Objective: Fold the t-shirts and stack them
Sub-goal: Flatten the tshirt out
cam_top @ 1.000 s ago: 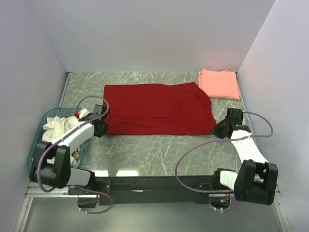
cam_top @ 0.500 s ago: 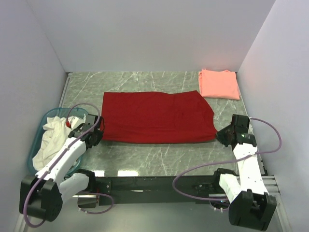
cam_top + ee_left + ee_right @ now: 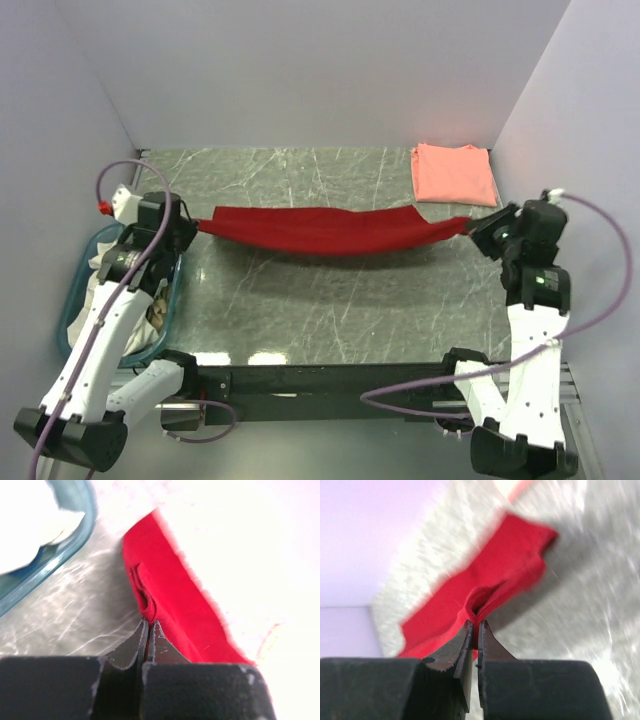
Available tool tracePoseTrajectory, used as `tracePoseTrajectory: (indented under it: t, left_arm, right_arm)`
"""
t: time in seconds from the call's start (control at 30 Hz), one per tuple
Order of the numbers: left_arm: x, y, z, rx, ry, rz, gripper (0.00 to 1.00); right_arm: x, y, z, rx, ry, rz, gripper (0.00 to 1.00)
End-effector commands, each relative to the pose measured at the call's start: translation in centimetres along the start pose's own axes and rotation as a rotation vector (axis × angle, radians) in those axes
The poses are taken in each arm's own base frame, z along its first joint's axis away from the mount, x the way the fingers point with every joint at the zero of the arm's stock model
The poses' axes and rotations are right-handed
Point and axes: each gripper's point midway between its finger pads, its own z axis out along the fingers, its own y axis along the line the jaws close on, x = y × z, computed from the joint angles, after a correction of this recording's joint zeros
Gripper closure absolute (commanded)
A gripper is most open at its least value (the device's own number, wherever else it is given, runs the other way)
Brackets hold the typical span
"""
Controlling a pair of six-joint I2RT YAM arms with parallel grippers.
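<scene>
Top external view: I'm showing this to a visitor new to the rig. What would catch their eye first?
The deep red t-shirt, strung in a sagging band above the middle of the table, with the left gripper shut on its left end and the right gripper on its right end. Next, the salmon-pink t-shirt lying folded in the far right corner.
</scene>
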Motion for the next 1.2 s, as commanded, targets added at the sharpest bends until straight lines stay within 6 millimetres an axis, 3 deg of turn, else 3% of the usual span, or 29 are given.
tracePoseTrajectory:
  t: [0.0,0.13,0.27,0.43,0.6,0.8,1.0,1.03,1.1,1.13,1.17]
  left_arm:
    - [-3.5,-1.5,-3.5,0.062,-0.077,0.031,1.00]
    - [-5.9,-3.3,-7.1,0.151,-0.109,0.011,1.00]
    - [-8.8,-4.7,-11.5,0.255,-0.159,-0.027,1.00]
    - [-10.3,-5.9,-13.7,0.313,-0.184,-0.038,1.00]
    - [-10.9,-7.1,-12.4,0.298,-0.211,-0.009,0.99]
    - [-11.9,-10.4,-9.0,0.281,-0.262,0.032,1.00]
    - [-14.2,-15.6,-3.2,0.292,-0.269,0.052,1.00]
    - [-14.9,-17.5,-2.2,0.317,-0.262,0.054,0.99]
    - [-16.6,-19.1,-1.5,0.332,-0.274,0.049,1.00]
    - [-17.8,-21.1,-1.5,0.369,-0.284,0.044,1.00]
    - [-18.5,-21.8,-1.6,0.379,-0.291,0.043,1.00]
  right_arm:
    - [-4.0,3.4,-4.9,-0.071,-0.144,-0.066,1.00]
    - [-6.0,5.9,-10.0,-0.130,-0.235,-0.113,1.00]
    - [-6.8,7.0,-13.3,-0.158,-0.287,-0.148,1.00]
    - [-7.5,8.3,-15.9,-0.199,-0.333,-0.161,1.00]
    - [-8.5,10.4,-15.5,-0.269,-0.333,-0.140,1.00]
    - [-10.7,13.2,-11.3,-0.336,-0.302,-0.107,1.00]
    - [-14.6,17.3,-6.6,-0.432,-0.302,-0.079,1.00]
    - [-15.9,18.9,-7.5,-0.480,-0.342,-0.090,1.00]
    - [-17.6,20.6,-7.9,-0.511,-0.375,-0.085,1.00]
    - [-19.1,22.1,-8.6,-0.537,-0.403,-0.091,1.00]
    - [-20.0,22.8,-9.1,-0.545,-0.421,-0.091,1.00]
